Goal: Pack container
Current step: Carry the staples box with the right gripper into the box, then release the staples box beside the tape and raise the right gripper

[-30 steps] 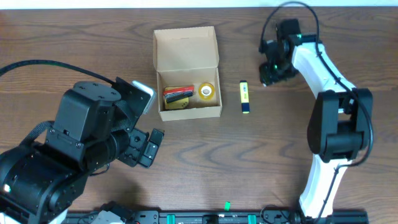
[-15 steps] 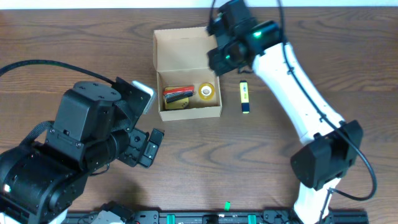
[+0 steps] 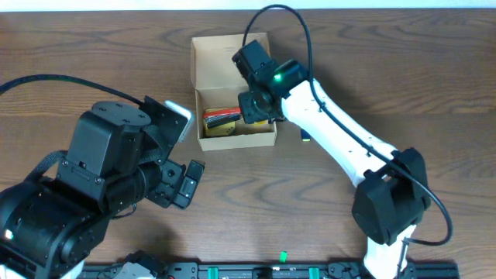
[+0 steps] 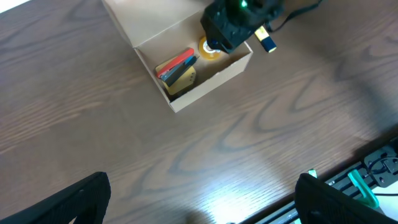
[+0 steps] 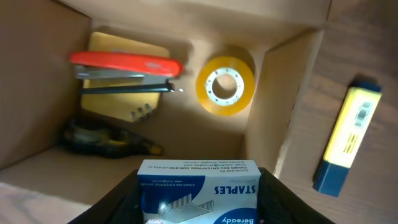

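One tape roll [image 5: 225, 86] in container [image 3: 225, 66] | right gripper [image 5: 200, 206] grips staples box [image 5: 199, 182] | left gripper [image 4: 202, 208] agape

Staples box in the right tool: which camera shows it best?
Right wrist view: the staples box fills the bottom of the frame, gripped in the right tool, label readable, above the open container. In the overhead and left wrist views the right arm covers it, so the box itself cannot be seen.
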`<state>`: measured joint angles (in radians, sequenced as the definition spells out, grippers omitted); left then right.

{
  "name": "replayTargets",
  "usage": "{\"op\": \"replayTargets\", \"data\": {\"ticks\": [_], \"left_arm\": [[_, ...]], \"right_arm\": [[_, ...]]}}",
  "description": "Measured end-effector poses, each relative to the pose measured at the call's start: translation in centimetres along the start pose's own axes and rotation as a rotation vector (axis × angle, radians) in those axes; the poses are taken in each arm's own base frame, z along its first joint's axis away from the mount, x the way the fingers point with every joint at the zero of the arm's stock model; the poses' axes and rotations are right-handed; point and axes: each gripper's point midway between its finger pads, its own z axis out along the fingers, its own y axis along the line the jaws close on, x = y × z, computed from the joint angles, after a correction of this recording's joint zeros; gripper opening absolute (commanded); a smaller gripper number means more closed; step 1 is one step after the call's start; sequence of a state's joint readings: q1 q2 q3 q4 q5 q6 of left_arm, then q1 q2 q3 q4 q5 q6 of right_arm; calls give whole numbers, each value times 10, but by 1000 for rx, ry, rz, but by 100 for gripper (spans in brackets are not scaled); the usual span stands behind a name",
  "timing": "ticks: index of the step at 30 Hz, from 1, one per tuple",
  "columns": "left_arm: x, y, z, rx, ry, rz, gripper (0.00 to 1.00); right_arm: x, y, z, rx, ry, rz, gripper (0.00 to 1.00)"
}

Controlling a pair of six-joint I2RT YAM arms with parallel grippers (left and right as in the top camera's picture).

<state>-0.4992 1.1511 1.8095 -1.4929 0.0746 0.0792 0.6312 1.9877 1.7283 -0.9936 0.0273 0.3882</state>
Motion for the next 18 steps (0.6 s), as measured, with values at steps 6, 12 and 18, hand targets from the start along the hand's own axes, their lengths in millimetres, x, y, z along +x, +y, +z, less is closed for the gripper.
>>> {"op": "replayTargets", "data": {"ticks": [6,12,18], "left_arm": [[0,0,0,0,0,0,95],[0,0,0,0,0,0,95],[0,0,0,0,0,0,95]], "right_arm": [[10,-5,22,10,5,40,34],[13,-5,28,11,7,55,35],[14,-6,28,13,11,64,46]]}}
